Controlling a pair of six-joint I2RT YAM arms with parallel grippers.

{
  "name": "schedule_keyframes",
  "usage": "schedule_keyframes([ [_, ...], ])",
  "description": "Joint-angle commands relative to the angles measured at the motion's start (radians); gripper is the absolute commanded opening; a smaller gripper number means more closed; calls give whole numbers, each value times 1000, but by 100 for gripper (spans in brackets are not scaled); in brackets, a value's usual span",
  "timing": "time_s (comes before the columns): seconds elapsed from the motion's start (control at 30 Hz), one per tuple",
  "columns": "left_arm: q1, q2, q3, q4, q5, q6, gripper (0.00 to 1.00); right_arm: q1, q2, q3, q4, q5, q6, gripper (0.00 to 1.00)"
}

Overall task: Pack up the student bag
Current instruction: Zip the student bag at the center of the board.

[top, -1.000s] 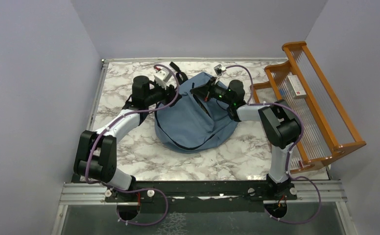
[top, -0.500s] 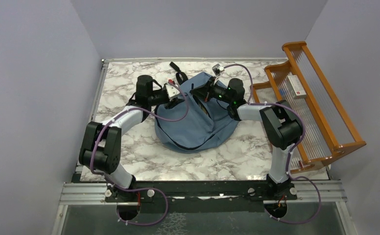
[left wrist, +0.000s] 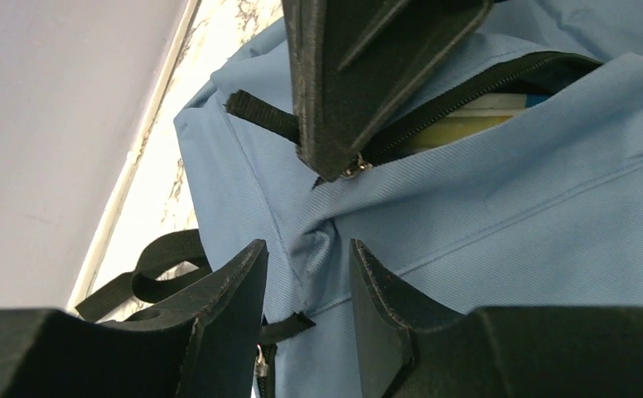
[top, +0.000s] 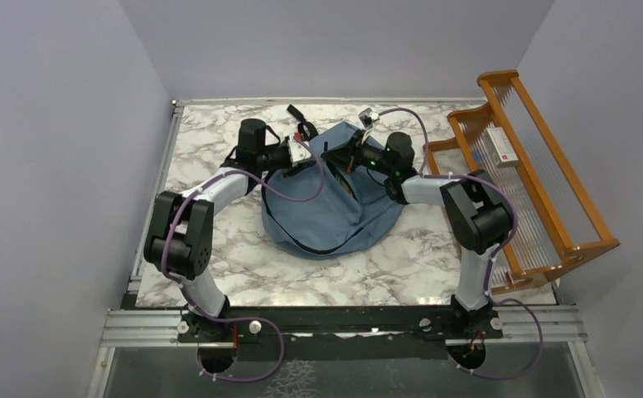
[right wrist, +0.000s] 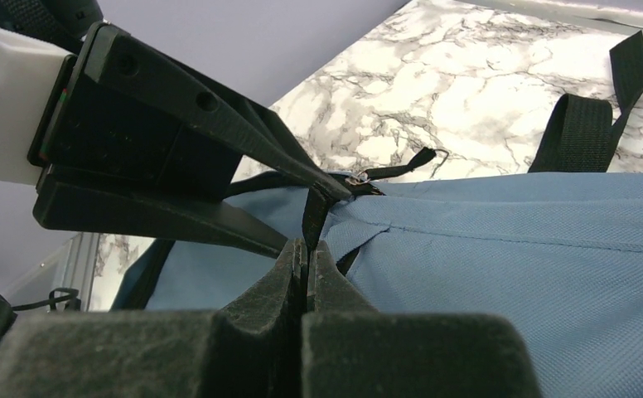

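Top view: the bag (top: 326, 207) is seen lying mid-table, toward the far edge of the table (top: 244, 265). Black straps (top: 296, 116) are spread off its far side. The left gripper (top: 310, 156) is placed at the bag's far-left top. The right gripper (top: 330, 153) is brought in just beside it from the right, so both tips meet at one spot. An orange rack (top: 542, 191) is stood along the table's right edge, with a small white box (top: 501, 147) lodged in it. Jaw states cannot be read from this view.

Left wrist view: the left gripper's jaws are seen apart, released, with a fold of the bag's blue fabric between them. Whether the fold is touched cannot be told. Above, the right gripper's fingers (left wrist: 360, 75) are closed down at the metal slider (left wrist: 351, 168). The zipper (left wrist: 467, 87) is partly undone, and something pale yellow and white (left wrist: 484, 116) is shown inside.

Right wrist view: the right gripper is clenched, its fingers pressed together on the black zipper tab (right wrist: 312, 217), which sticks up past the fingertips. The left gripper's fingers (right wrist: 210, 104) are seen spread, one above and one below the bag's corner seam.
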Motion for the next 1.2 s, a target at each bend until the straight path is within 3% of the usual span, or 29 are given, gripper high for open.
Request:
schedule_keyframes([
  [0.0,-12,32,54,44,21,-14,42,-2,-37,10,8,-25,-23,1],
  [0.3,-37,82,97,29,28,-17,37,-3,-39,13,4,-30,-28,1],
  [0.5,-46,101,127,-63,14,38,21,-3,-44,10,-5,-33,-37,1],
  [0.63,-46,114,157,-142,4,78,0,-3,-51,6,-14,-33,-45,1],
  [1.17,8,132,164,-135,-66,15,0,-3,-182,-93,-125,-86,-144,0],
])
